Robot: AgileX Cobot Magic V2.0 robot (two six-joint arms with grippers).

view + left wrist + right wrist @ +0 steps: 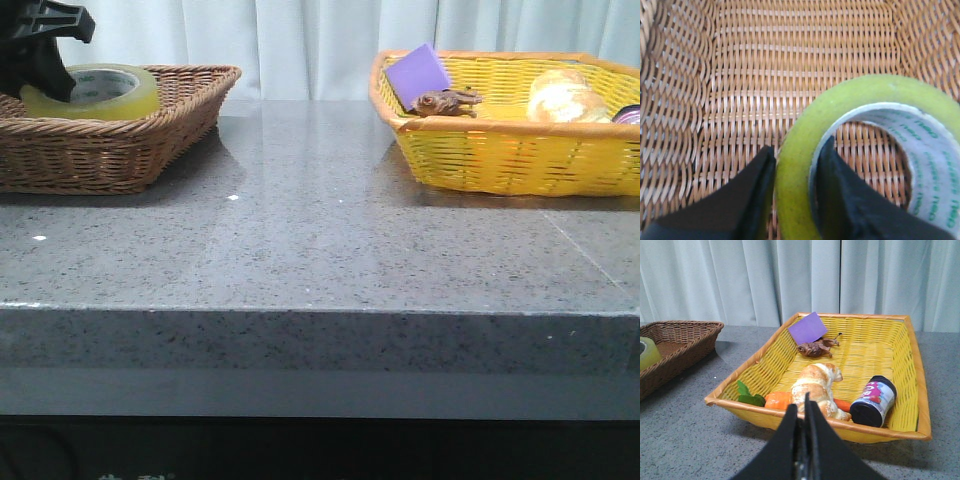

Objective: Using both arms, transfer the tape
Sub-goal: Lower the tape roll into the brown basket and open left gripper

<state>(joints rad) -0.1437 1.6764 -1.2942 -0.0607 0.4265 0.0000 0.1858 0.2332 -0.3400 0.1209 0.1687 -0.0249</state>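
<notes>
Surface [320, 250]: bare between baskets.
Right gripper [801, 440]: jaws pressed together, holding nothing, near the yellow basket [815, 421].
Left gripper [795, 175]: jaws partly open around the tape [795, 195] wall, far left in the brown basket [150, 150].
Progress: tape in the brown basket, not gripped.
</notes>
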